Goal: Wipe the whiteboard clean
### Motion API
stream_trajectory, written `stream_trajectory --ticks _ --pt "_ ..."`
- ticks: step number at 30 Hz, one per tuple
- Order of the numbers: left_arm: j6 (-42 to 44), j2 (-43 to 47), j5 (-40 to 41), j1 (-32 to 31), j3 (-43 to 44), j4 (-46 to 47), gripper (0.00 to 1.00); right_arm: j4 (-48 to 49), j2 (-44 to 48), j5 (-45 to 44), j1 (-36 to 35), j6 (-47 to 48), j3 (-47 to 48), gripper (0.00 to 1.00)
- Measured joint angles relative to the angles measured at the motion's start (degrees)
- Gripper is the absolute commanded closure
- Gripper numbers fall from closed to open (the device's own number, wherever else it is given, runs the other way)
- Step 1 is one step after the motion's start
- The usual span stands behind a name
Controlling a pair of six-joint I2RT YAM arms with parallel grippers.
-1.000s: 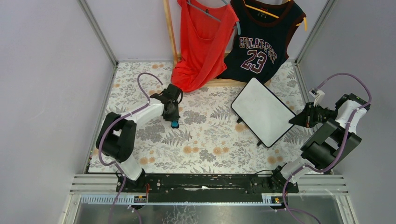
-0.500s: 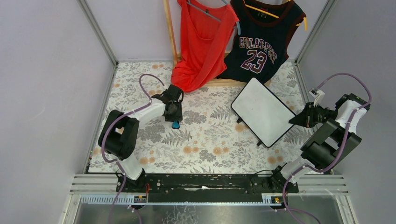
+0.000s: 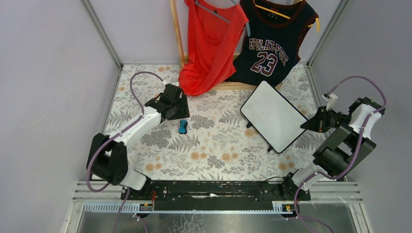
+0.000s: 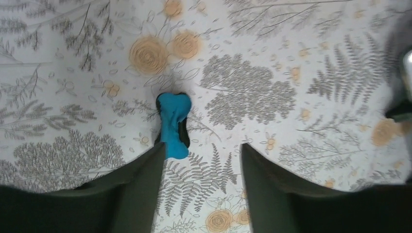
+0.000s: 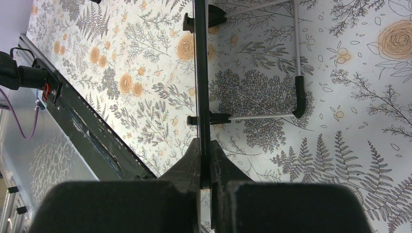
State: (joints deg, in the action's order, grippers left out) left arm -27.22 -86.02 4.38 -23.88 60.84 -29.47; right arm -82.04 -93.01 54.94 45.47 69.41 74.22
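Note:
The whiteboard (image 3: 273,115) is white with a thin black frame and stands tilted at the right of the floral cloth; I see no marks on its face. My right gripper (image 3: 307,125) is shut on its right edge. The right wrist view shows the board edge-on (image 5: 200,73) between the closed fingers of that gripper (image 5: 204,155). A small blue eraser (image 3: 182,126) lies on the cloth left of centre. My left gripper (image 3: 179,112) is open and empty just behind it. In the left wrist view the eraser (image 4: 173,124) lies at the left fingertip (image 4: 156,160) of the open gripper (image 4: 201,150).
A red top (image 3: 210,43) and a dark jersey numbered 23 (image 3: 272,41) hang on a wooden rack at the back. The board's metal legs with black feet (image 5: 299,92) rest on the cloth. Grey walls stand on both sides, and a black rail (image 3: 214,190) runs along the front.
My left arm has drawn back up, away from the blue eraser, which stays on the cloth. The right arm and the whiteboard have not moved.

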Motion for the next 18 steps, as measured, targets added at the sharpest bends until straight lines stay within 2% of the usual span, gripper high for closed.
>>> stream_trajectory --ticks 5,6,11,18 --pt "-0.1 6.4 -4.2 0.0 -3.0 5.5 0.04 0.0 0.0 0.0 0.0 0.0 0.0 1.00" --pt "-0.2 7.7 -5.6 0.0 -4.0 6.8 0.00 0.0 0.0 0.0 0.0 0.0 0.0 1.00" --pt "-0.6 10.6 -10.6 0.0 -5.7 11.1 0.00 0.1 0.0 0.0 0.0 0.0 -0.1 0.99" --pt "-0.8 11.0 -13.3 0.0 -5.7 14.1 0.00 -0.2 0.0 0.0 0.0 -0.1 -0.1 0.81"
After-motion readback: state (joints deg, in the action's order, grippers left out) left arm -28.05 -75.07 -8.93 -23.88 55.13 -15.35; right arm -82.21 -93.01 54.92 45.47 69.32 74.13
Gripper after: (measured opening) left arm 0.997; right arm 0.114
